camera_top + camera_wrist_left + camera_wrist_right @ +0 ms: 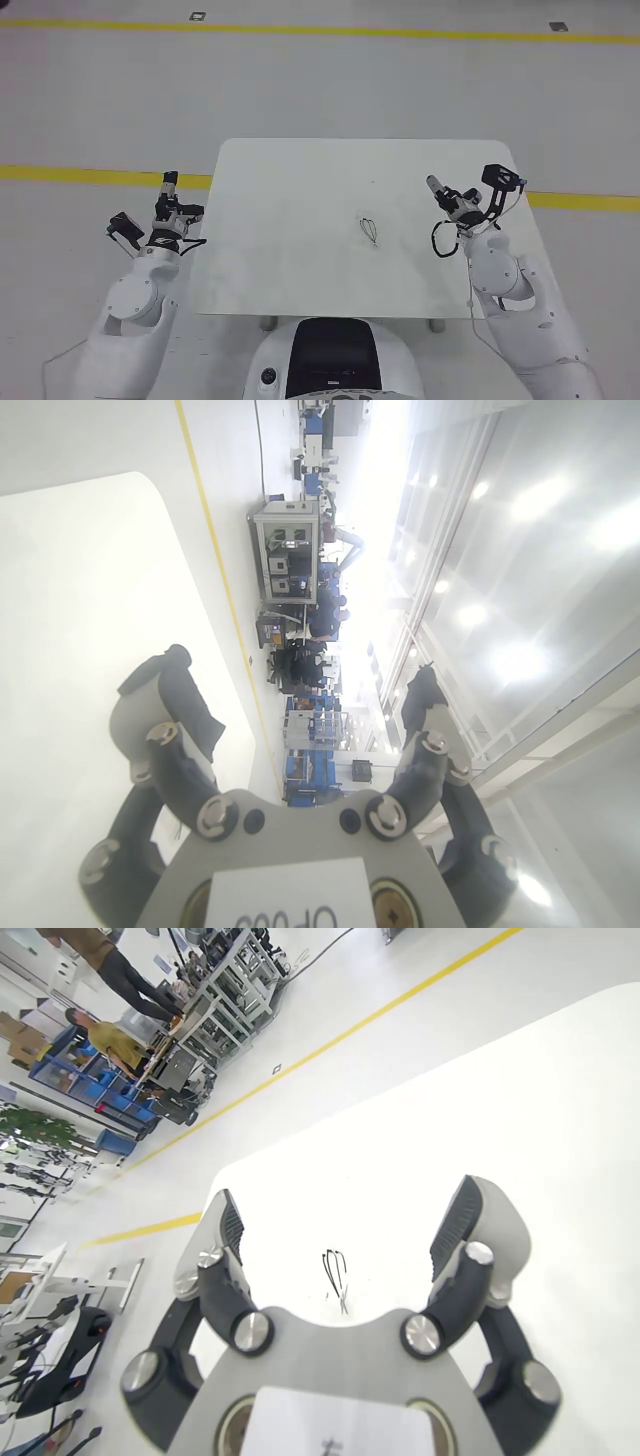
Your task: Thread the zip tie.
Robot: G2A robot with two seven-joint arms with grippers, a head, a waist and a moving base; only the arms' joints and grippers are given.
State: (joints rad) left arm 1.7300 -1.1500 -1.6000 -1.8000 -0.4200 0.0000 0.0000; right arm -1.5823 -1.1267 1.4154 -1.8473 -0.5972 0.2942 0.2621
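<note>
While the left claw (pixel 300 662) and right claw (pixel 345 1188) are gaping wide, well apart from the zip ties (pixel 335 1273), the nearer right one is probably needing to isolate one.

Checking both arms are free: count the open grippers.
2. The left gripper hangs beside the table's left edge; the right gripper over its right side. Both empty.

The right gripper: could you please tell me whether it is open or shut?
The right gripper is open: its fingers stand wide apart, holding nothing; the zip ties lie on the table.
</note>
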